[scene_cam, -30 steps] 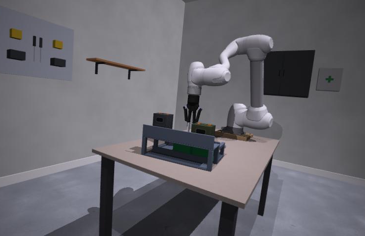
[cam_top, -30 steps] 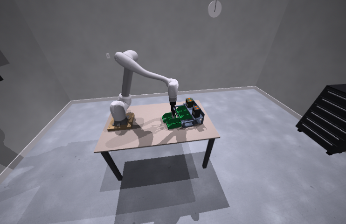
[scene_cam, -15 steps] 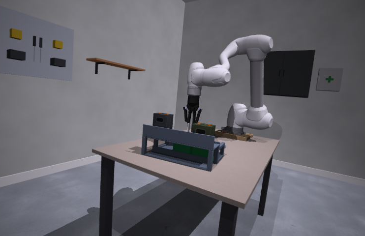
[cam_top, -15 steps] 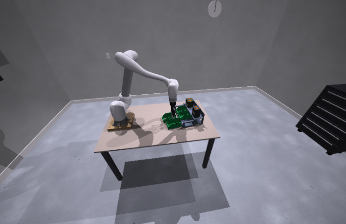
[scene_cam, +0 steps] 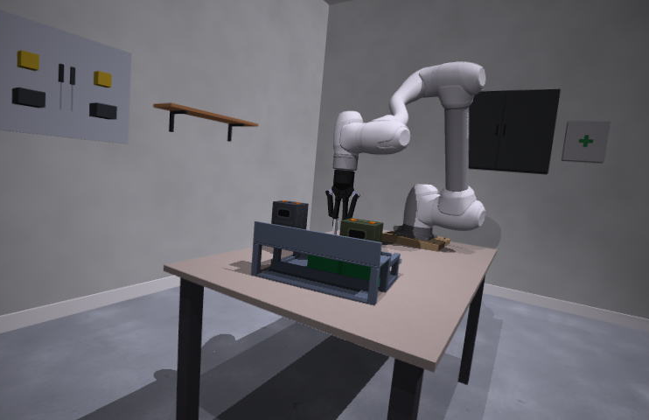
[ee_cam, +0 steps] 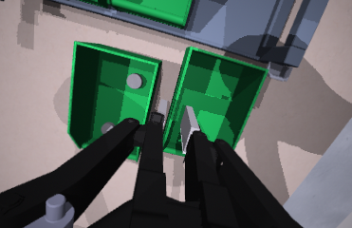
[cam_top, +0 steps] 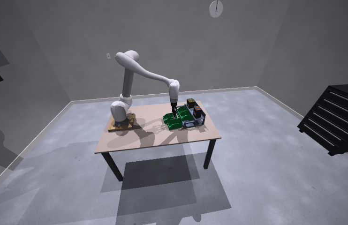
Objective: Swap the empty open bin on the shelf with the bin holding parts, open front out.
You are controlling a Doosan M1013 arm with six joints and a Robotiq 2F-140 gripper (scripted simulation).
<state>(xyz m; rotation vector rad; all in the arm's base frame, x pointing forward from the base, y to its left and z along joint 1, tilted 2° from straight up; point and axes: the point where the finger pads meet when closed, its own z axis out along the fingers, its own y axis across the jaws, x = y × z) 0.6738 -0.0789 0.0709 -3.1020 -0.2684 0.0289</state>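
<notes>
Two green open bins stand side by side on the table [cam_top: 142, 138] in front of the blue-grey shelf [cam_top: 203, 117] [scene_cam: 310, 240] [ee_cam: 240, 28]. The left bin [ee_cam: 95, 95] [cam_top: 167, 117] holds grey round parts [ee_cam: 134, 81]. The right bin [ee_cam: 221, 95] [cam_top: 175, 123] looks empty and stands before the shelf's free slot. My gripper [ee_cam: 174, 113] [cam_top: 174, 116] [scene_cam: 340, 218] points down, its fingers a narrow gap apart. One finger is between the two bins and the other is inside the right bin. They straddle that bin's left wall from just above without gripping it.
Two more green bins [ee_cam: 150, 9] [cam_top: 184, 112] sit in the shelf. Two dark boxes [cam_top: 191, 102] [cam_top: 197, 111] [scene_cam: 289, 213] [scene_cam: 360, 229] stand on its top board. The robot base [cam_top: 121, 123] is at the table's far left. A black drawer cabinet [cam_top: 331, 116] stands on the floor.
</notes>
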